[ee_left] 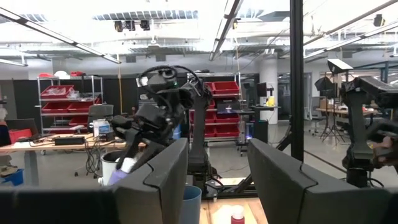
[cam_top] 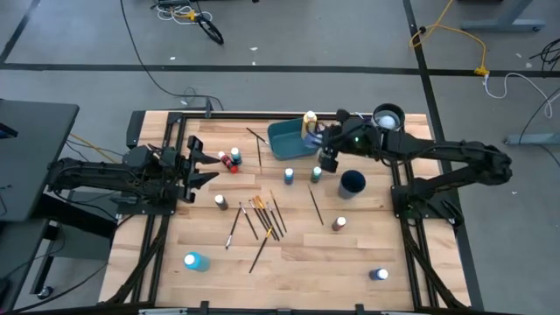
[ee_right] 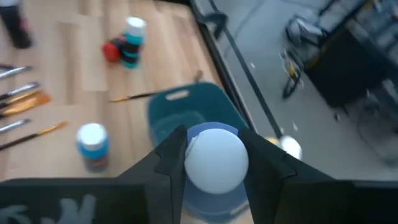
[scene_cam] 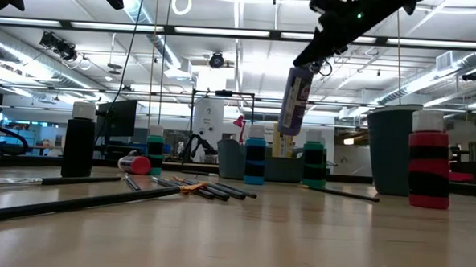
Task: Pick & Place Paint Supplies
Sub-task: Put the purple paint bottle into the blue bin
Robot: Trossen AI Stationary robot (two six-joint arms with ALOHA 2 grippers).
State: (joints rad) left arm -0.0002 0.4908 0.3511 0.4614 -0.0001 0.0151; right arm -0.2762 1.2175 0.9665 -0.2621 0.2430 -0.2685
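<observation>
R gripper [ee_right: 211,163] pinches 1 bottle [ee_right: 216,160] over bin [ee_right: 180,109]; L gripper [cam_top: 203,166] fingers spread.

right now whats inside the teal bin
The right wrist view shows the teal bin with a yellow, white-capped bottle in it; the bottle held by the right pincer covers its near part.

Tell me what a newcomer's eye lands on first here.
The right gripper stands out: raised over the teal bin at the table's far edge, it is shut on a white-capped paint bottle. Next come the brushes fanned out mid-table, with small bottles dotted around them. The left gripper waits open at the left side, holding nothing.
</observation>
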